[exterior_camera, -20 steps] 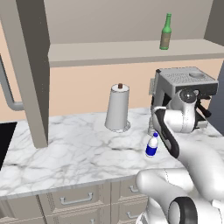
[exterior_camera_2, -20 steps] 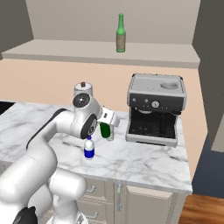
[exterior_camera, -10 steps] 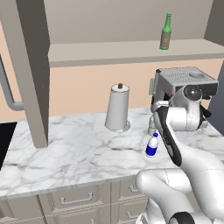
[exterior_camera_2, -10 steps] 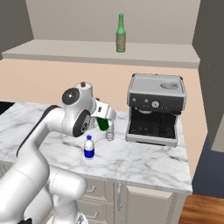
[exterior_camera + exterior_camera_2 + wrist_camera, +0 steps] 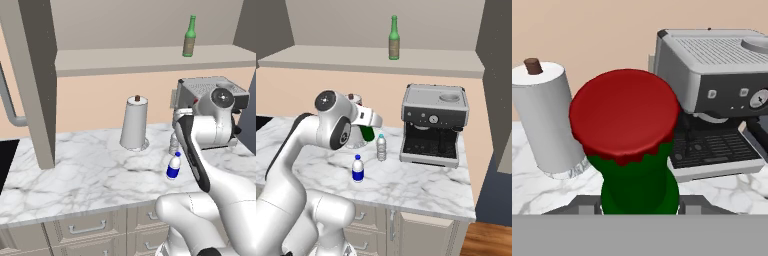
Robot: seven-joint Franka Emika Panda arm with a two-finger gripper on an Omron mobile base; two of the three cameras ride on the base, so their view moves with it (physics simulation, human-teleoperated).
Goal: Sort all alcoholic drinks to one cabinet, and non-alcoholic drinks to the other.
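1. Where the arm bends over the desk (image 5: 421,185), the gripper (image 5: 367,131) pinches the dark green bottle (image 5: 368,133), lifted off the marble.
2. Seen from the hand, that bottle's red cap (image 5: 624,116) looms close, its green neck running down between the fingers.
3. On the shelf (image 5: 371,56) above stands the olive bottle (image 5: 394,38), upright.
4. On the desk, the blue-labelled bottle (image 5: 358,169) stands near the front, and the clear bottle (image 5: 381,147) stands upright just behind it.
5. Beside the clear bottle sits the coffee machine (image 5: 435,125), to its right in the right base view.
6. Behind the gripper stands the paper roll (image 5: 135,123), upright on its holder.
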